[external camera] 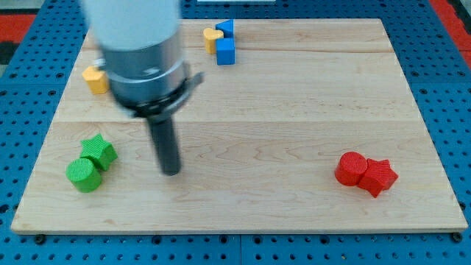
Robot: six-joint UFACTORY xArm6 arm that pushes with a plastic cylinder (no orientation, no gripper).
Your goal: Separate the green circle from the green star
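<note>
Board (294,110) is lying flat, its near edge running along the view's bottom; three corners are showing. Nearest on the view's left, green circle (84,175) is sitting upright, round face up. Being round, it is giving no readable heading or long axis. Green star (98,152) is sitting just behind it toward the view's top-right and touching it, so the pair is lining up on a diagonal from lower-left to upper-right. Star's points are clear enough to make out at this size, so I can tell its heading.

My tip (171,172) is moving low over the board just to the view's right of the green pair, clear of both blocks, roughly level with the circle. Rod is standing near vertical; it is a plain pusher holding nothing. Its upper end is disappearing into the grey arm housing, which is blurred and cut off by the view's top.

On the view's right, at similar depth, red circle (351,168) and red star (378,177) are touching each other.

Farther back, yellow block (96,79) is being partly hidden by the arm housing, so its shape is unclear. Farthest, near the top edge, blue cube (226,51) is sitting beside a small yellow piece (213,38), with another blue block (225,29) behind; those shapes are too small to call.
</note>
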